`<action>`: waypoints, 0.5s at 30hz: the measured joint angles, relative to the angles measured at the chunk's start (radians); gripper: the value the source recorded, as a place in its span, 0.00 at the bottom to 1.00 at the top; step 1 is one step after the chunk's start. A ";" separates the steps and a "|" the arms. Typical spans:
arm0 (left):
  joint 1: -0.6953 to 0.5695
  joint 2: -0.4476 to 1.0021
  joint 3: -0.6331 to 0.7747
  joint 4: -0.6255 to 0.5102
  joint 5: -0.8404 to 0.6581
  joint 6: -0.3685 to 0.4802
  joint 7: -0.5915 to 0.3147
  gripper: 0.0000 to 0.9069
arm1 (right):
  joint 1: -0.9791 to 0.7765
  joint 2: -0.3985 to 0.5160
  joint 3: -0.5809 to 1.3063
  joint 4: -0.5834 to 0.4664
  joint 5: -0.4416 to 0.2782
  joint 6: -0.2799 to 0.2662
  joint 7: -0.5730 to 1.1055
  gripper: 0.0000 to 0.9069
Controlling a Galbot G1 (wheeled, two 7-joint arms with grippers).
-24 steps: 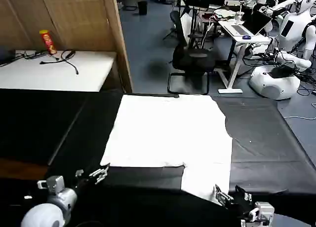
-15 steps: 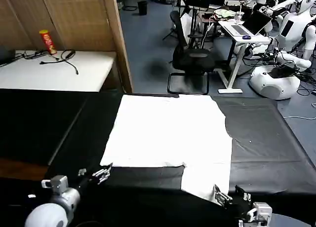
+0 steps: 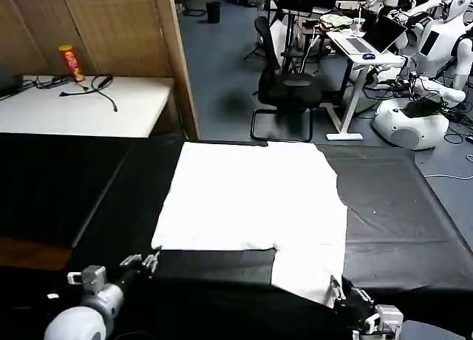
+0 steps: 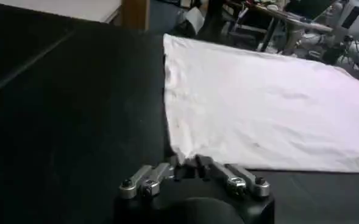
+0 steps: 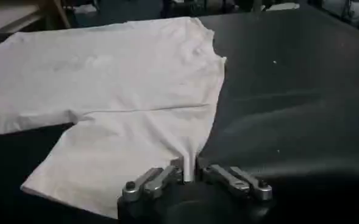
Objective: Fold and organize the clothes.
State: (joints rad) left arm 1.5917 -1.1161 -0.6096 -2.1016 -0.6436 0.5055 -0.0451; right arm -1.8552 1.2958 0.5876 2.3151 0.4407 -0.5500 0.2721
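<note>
Lying flat on the black-covered desk [image 3: 399,207], the white T-shirt [image 3: 251,199] shows no readable print. Low at the near edge, the right gripper [image 5: 188,173] has its jaws closed on the shirt's near sleeve corner, as the right wrist view shows. The left gripper [image 4: 188,171], jaws nearly together, sits at the shirt's near left corner; whether it pinches cloth is unclear.

The white T-shirt [image 3: 251,199] lies flat on the black cover, plain side up, spread out with one sleeve pointing toward the near edge. The left gripper [image 4: 188,168] sits at its near-left corner. The right gripper [image 5: 189,171] is clamped on a pinch of the sleeve's corner.
</note>
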 joint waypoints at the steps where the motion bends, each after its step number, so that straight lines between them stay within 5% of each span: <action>1: 0.006 -0.001 0.000 -0.007 0.002 0.002 -0.008 0.00 | -0.011 0.004 0.000 0.011 -0.006 -0.003 0.007 0.00; 9: 0.102 -0.013 -0.030 -0.093 0.007 0.008 -0.049 0.00 | -0.106 0.005 0.024 0.084 -0.015 -0.002 0.014 0.00; 15: 0.169 -0.039 -0.043 -0.149 0.002 -0.037 -0.047 0.00 | -0.062 -0.021 0.068 0.076 0.071 0.072 -0.046 0.00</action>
State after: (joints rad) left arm 1.7608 -1.1552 -0.6527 -2.2508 -0.6420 0.4688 -0.0921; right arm -1.9173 1.2748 0.6552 2.3908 0.5122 -0.4775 0.2265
